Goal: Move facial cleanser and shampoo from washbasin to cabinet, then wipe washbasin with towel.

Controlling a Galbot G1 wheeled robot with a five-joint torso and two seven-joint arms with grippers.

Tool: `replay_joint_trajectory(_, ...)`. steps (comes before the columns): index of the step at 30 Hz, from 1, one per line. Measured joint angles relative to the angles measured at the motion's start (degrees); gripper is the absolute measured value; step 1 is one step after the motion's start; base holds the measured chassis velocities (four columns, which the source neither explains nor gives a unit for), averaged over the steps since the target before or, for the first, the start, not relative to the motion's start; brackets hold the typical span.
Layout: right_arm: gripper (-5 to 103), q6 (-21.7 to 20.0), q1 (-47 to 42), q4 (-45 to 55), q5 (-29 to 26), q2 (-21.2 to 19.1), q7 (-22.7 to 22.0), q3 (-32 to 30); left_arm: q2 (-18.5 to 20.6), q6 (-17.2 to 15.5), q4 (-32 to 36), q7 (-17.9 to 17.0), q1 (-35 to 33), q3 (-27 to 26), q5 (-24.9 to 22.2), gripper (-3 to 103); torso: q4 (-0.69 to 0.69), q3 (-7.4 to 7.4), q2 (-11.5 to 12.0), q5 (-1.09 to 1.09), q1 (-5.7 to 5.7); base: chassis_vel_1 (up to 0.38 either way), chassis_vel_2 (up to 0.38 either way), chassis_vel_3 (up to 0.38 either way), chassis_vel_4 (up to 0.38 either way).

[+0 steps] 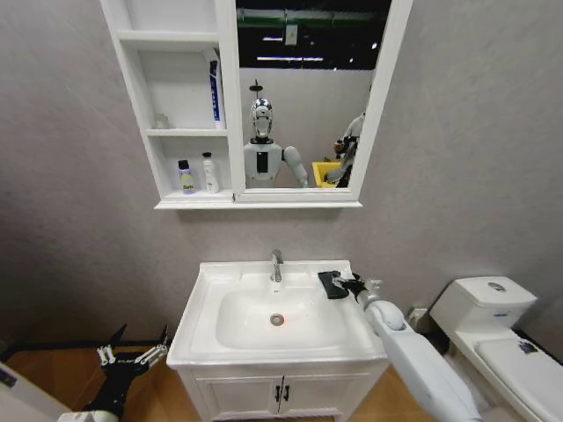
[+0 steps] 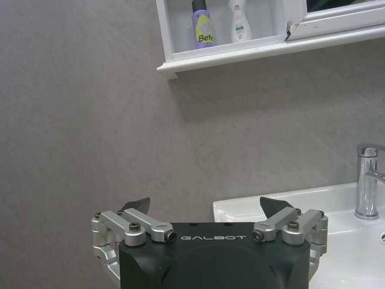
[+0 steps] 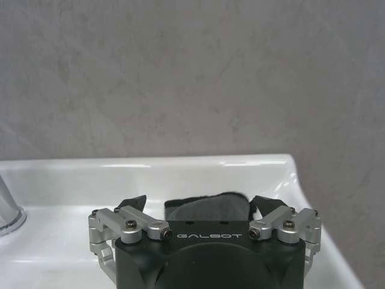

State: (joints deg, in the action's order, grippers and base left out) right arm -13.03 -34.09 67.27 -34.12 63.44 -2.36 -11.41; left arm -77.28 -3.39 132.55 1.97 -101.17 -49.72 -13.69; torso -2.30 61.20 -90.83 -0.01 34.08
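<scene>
The white washbasin [image 1: 198,325] [image 3: 150,174] [image 2: 313,198] stands in front of me. The black folded towel [image 1: 331,283] [image 3: 207,206] lies on its back right rim. My right gripper [image 1: 353,285] [image 3: 201,208] is right at the towel, open, with a finger on each side of the cloth. On the lowest shelf of the cabinet [image 1: 132,88] [image 2: 240,54] stand a purple black-capped bottle [image 1: 185,178] [image 2: 203,27] and a white bottle [image 1: 209,173] [image 2: 239,21]. I cannot tell which is the shampoo and which the facial cleanser. My left gripper [image 1: 132,353] [image 2: 204,208] hangs open and empty, low beside the basin's left side.
A chrome tap [image 1: 276,264] [image 2: 367,180] rises at the basin's back centre. A blue tube [image 1: 214,92] leans on the cabinet's middle shelf, beside the mirror [image 1: 308,88]. The white toilet [image 1: 493,325] stands close on the right, and a two-door vanity cupboard [image 1: 281,391] sits under the basin.
</scene>
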Motion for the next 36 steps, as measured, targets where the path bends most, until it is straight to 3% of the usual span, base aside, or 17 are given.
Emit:
replay_joint_trajectory(5, 100, 0.76, 1.68, -5.45, 2.24, 3.25, -0.09, 1.09, 0.0, 0.0, 0.0, 0.0, -0.01, 0.0, 0.0, 100, 0.01, 0.0, 0.0, 0.0, -0.01, 0.0, 0.0, 0.0, 0.0)
replay_joint_trajectory(21, 99, 3.5, 2.48, -10.74, 5.0, 3.18, 1.24, -0.3, 0.01, 0.0, 0.0, 0.0, -0.01, 0.0, 0.0, 100, -0.01, -0.01, -0.01, 0.01, -0.01, 0.0, 0.0, 0.0, 0.0)
replay_joint_trajectory(25, 93, 3.88, 2.45, -11.0, 5.35, 3.37, 1.35, -0.58, 0.01, 0.0, 0.0, 0.0, 0.0, 0.0, -0.01, 100, 0.0, 0.0, -0.01, 0.01, -0.01, 0.0, 0.0, 0.0, 0.0)
replay_joint_trajectory(26, 83, 3.99, 2.44, -11.0, 5.45, 3.46, 1.35, -0.61, 0.01, 0.0, 0.0, 0.0, -0.01, 0.0, -0.01, 100, 0.01, -0.01, -0.01, 0.01, -0.01, 0.0, 0.0, 0.0, 0.0)
replay_joint_trajectory(28, 83, 4.06, 2.44, -11.0, 5.53, 3.5, 1.36, -0.63, 0.0, 0.0, 0.0, 0.0, 0.0, 0.0, -0.01, 100, 0.01, -0.01, -0.01, 0.01, -0.01, 0.0, 0.0, 0.0, 0.0)
replay_joint_trajectory(36, 50, 4.12, 2.46, -11.05, 6.15, 3.34, 1.75, -0.78, 0.01, 0.0, 0.0, 0.0, -0.01, 0.0, -0.01, 100, 0.01, -0.01, -0.01, 0.01, -0.01, 0.0, 0.0, 0.0, 0.0)
